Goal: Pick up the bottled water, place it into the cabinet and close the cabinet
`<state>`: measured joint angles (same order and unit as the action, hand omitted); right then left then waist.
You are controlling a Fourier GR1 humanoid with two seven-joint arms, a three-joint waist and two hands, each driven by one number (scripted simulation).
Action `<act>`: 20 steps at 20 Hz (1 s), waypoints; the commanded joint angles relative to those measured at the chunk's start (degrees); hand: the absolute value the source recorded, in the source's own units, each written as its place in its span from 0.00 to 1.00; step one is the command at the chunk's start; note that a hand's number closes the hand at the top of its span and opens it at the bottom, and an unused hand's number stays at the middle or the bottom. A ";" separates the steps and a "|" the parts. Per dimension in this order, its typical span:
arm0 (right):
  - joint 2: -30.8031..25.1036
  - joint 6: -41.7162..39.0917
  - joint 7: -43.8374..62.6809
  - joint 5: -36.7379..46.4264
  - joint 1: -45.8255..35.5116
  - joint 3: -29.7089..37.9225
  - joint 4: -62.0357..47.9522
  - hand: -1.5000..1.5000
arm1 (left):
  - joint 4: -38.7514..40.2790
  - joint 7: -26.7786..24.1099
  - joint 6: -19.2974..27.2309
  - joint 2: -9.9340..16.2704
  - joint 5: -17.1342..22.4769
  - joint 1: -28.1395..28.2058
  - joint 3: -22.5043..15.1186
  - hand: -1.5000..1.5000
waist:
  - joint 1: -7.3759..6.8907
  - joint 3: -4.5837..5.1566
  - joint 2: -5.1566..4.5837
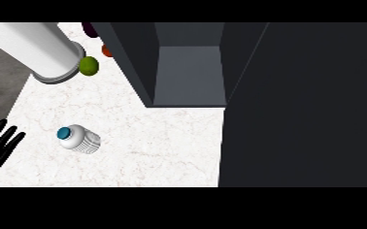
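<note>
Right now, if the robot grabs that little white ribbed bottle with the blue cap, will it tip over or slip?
The white ribbed bottle with the blue cap stands upright on the marble counter, so a sideways nudge could probably tip it, and then its round body might roll. Its ribs likely help fingers hold. The left hand rests open nearby, not touching it.

The counter (158,140) is white marble with faint pinkish-grey veining. On it, left of the cabinet (188,73) — dark charcoal outside, paler grey within — the bottled water (79,139) is white with a teal cap. Beyond the bottle are a white cylinder (39,48), a green ball (88,65) and an orange bit (107,51). The left hand (8,143) is black.
</note>
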<state>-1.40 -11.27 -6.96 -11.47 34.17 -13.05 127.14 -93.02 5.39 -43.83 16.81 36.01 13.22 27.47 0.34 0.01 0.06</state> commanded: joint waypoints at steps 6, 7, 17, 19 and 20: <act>-1.54 -1.74 -2.21 -1.52 -0.05 1.60 -1.78 0.00 | 16.67 -12.12 -1.89 -0.62 -17.17 -10.67 -0.55 0.00 | 0.14 0.02 -0.06; -1.74 -2.17 -2.89 -1.82 4.08 0.48 1.73 0.00 | 18.78 -12.16 -1.88 0.44 -17.98 -11.38 -0.52 0.00 | 0.35 0.02 -0.03; -2.30 -1.65 -2.02 -1.07 6.54 -2.84 5.60 0.00 | 40.93 -24.72 0.90 2.29 -29.49 -20.67 -2.00 0.00 | 0.76 0.08 -0.12; -1.92 -1.10 -2.10 -2.42 -0.54 1.19 -0.05 0.00 | 48.88 -29.66 -0.04 4.59 -31.39 -23.26 -1.70 0.00 | 0.48 0.08 -0.25; -2.00 -0.87 -1.30 -0.80 4.37 -2.41 4.13 0.00 | 49.91 -31.45 0.61 3.07 -32.38 -22.81 -2.73 0.00 | 0.69 0.10 -0.18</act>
<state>-3.01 -12.17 -8.92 -12.15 37.06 -14.47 129.27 -51.62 -18.83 -43.45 20.30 7.84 -7.17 26.10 0.88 0.07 -0.11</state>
